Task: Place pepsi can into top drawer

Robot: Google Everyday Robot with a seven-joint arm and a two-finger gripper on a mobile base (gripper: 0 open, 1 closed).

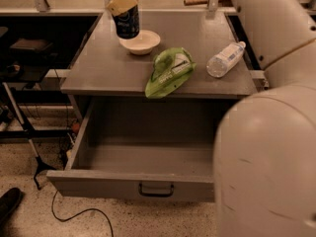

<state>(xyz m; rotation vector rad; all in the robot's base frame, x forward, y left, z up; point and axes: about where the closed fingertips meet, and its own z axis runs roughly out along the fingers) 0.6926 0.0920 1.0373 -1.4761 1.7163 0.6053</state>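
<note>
The pepsi can (128,23), dark blue with a round logo, hangs upright just above a white bowl (140,42) at the back left of the cabinet top. My gripper (124,0) is shut on the can's top, with one tan finger (122,0) showing in front of it. The top drawer (143,159) stands pulled out below the cabinet top, grey and with nothing inside, its dark bar handle (156,189) centred on the front panel. My large white arm (269,132) fills the right side and hides the drawer's right end.
A green chip bag (169,71) lies near the front edge of the cabinet top (94,68). A clear plastic water bottle (224,59) lies on its side at the right. A black cable (79,212) trails on the speckled floor at the left, beside a dark stand.
</note>
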